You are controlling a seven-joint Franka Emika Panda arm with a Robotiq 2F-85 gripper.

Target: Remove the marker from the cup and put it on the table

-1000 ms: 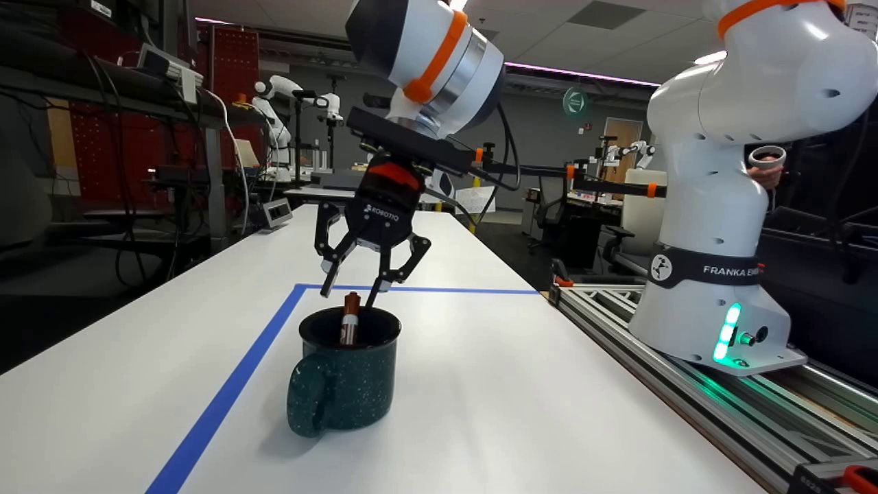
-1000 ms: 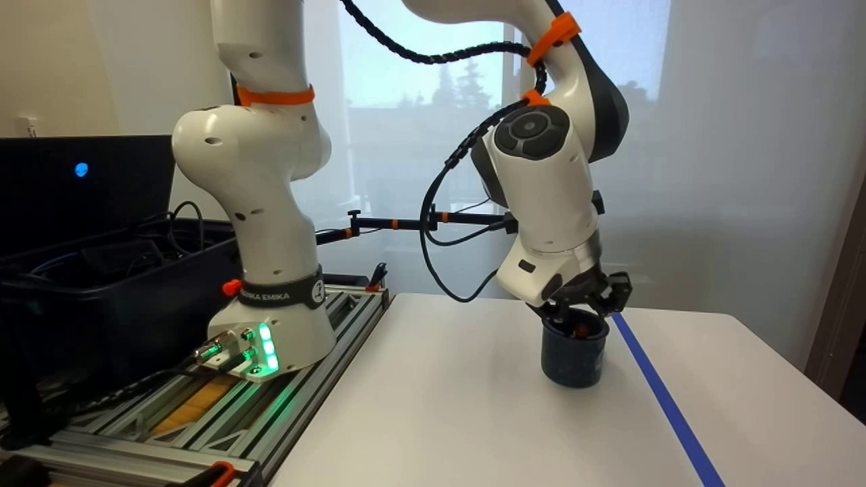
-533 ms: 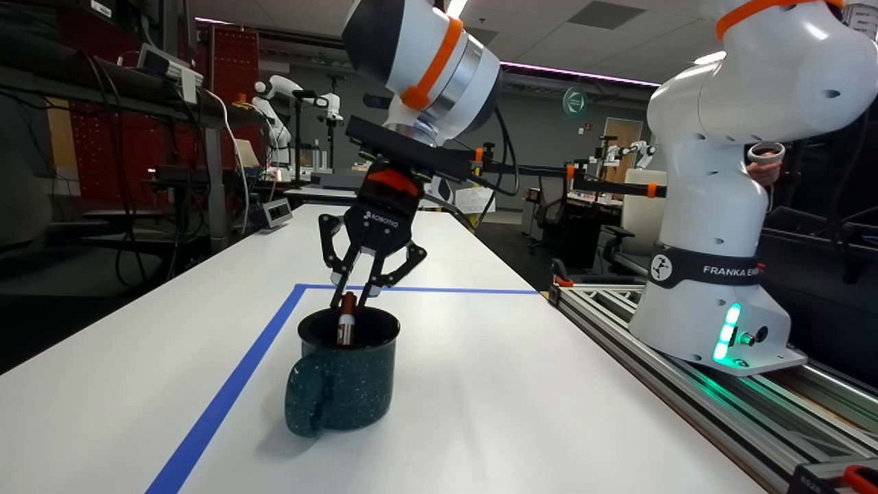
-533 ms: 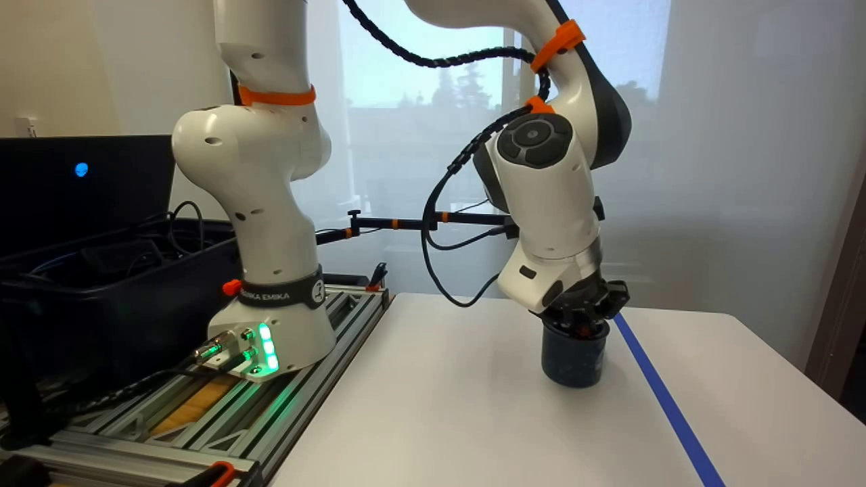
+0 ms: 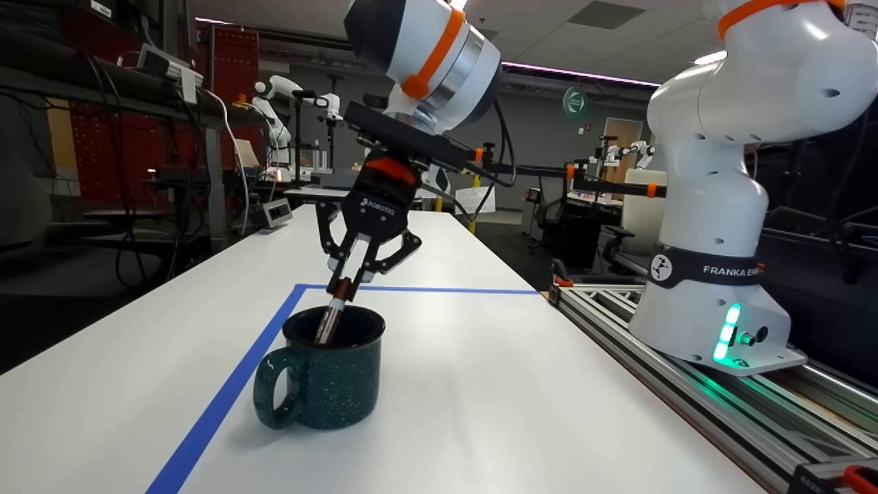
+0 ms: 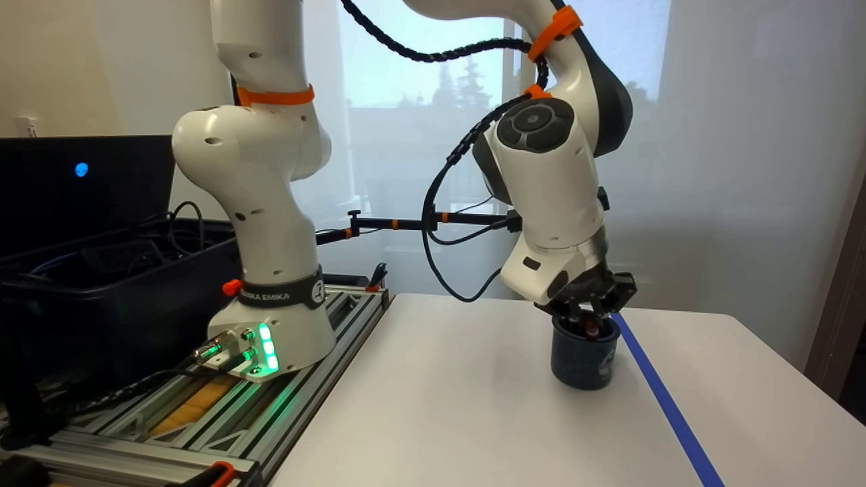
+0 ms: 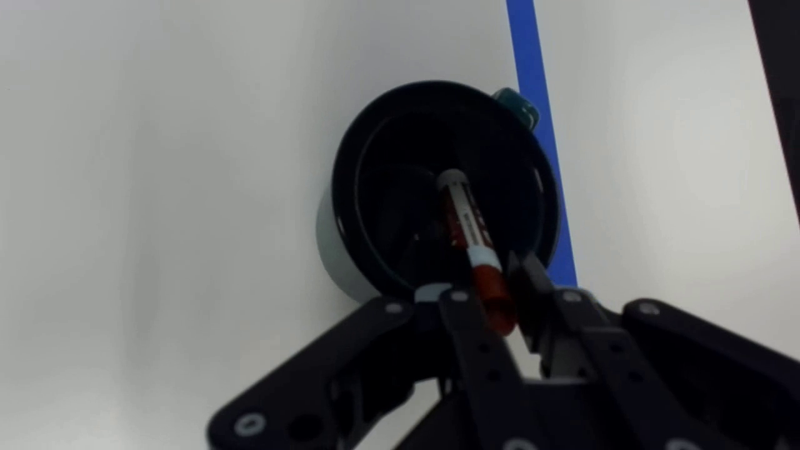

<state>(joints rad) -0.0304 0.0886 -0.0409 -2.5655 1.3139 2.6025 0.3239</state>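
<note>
Now, gripper [image 5: 342, 291]: jaws are clamped on marker [image 5: 330, 320] | marker is tilted, lower end inside cup [image 5: 337, 387] | cup upright on table [image 5: 501, 405]

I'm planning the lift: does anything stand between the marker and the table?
Yes, the cup: it surrounds the lower part of the marker, blocking a sideways path to the table. The marker probably must clear the rim first.

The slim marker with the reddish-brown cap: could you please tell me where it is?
Left of centre in an exterior view, the marker sits tilted in the speckled dark green mug, its capped end sticking out, gripped by the black tool.
</note>
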